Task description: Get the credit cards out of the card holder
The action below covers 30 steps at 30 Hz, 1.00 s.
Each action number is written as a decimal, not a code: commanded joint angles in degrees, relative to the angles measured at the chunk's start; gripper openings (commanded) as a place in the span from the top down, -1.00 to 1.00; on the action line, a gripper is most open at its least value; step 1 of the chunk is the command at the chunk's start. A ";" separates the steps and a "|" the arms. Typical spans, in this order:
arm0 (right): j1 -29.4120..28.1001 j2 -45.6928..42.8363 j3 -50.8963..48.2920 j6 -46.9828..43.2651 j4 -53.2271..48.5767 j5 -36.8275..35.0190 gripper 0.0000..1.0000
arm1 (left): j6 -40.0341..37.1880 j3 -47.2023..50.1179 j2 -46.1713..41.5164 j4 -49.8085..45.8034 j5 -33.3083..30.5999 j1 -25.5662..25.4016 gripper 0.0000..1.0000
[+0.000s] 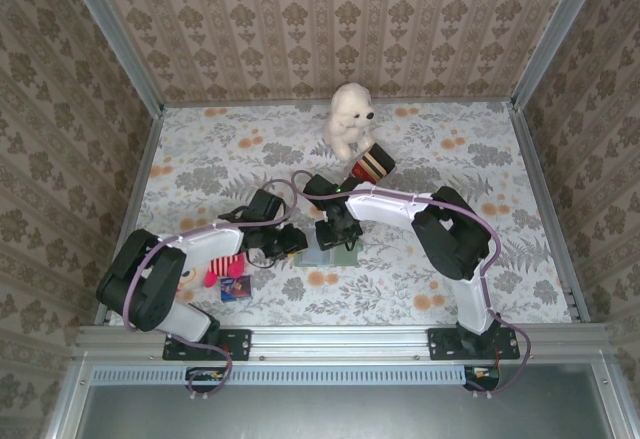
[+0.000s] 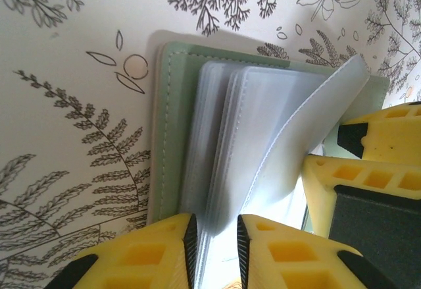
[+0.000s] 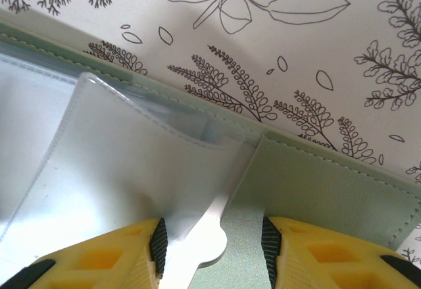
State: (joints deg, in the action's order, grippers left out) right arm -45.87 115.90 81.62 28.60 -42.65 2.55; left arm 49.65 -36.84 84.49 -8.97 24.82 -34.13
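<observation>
The card holder point(image 1: 322, 256) lies open on the flowered table between my two grippers. In the left wrist view its sage-green cover point(image 2: 170, 124) lies flat, with pale translucent pockets point(image 2: 263, 124) fanned above it. My left gripper point(image 2: 215, 226) is closing on the lower edge of those pockets. One pocket leaf curls up towards the right gripper's fingers point(image 2: 368, 177). My right gripper point(image 3: 210, 233) stands open over the holder point(image 3: 316, 190), its left pad against the lifted leaf and a white rounded tab point(image 3: 214, 236) between the jaws. A red-and-white striped object point(image 1: 225, 267) lies by the left arm.
A dark blue square packet point(image 1: 237, 287) lies near the table's front edge beside the red-and-white striped object. A striped box point(image 1: 372, 164) and a white plush toy point(image 1: 350, 119) stand behind the right arm. Patterned walls close off the table on three sides.
</observation>
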 commanded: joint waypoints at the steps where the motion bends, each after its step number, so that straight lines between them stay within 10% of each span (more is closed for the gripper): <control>1: 0.16 1.26 -1.76 -0.52 -0.57 0.26 0.12 | -1.18 -1.38 -0.47 -0.18 1.11 -0.41 0.54; 30: 2.72 -9.72 -7.60 2.63 8.02 5.98 0.15 | -1.92 -1.47 -2.66 7.63 8.64 -1.77 0.56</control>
State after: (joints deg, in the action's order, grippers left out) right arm -43.62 109.82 74.94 29.76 -36.21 6.98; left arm 49.01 -36.88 83.07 -2.85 31.77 -35.42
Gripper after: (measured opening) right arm 0.419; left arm 0.216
